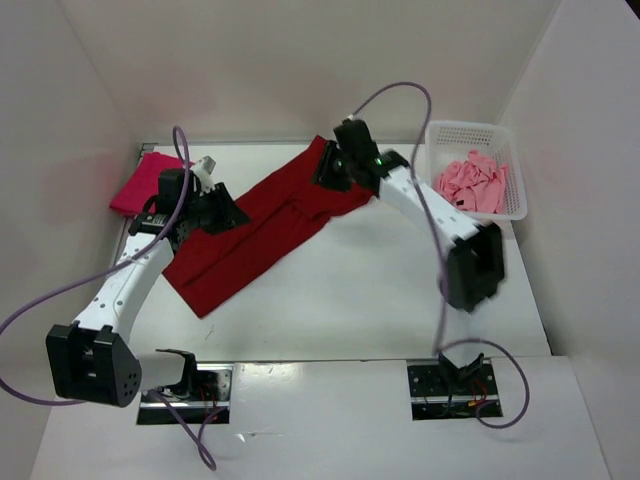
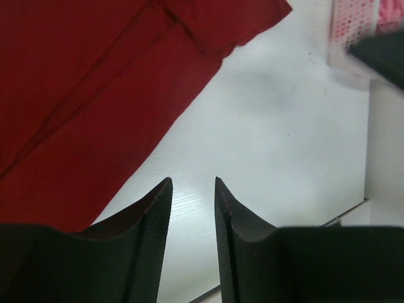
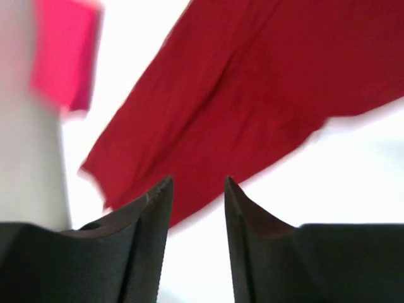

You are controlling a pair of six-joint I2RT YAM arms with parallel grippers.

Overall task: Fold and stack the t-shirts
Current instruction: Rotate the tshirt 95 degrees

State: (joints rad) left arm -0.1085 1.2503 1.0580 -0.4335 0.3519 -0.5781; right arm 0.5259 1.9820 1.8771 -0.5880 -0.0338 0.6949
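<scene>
Where darker red t-shirt (image 1: 250, 240) ends diagonally, open white table (image 1: 380, 300) nearer.

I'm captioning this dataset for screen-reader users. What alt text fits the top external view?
A dark red t-shirt lies diagonally across a table, the left gripper over its left edge and the right gripper over its far end. A folded magenta t-shirt sits at the far-left corner; a crumpled pink t-shirt lies in a white basket at right.
</scene>
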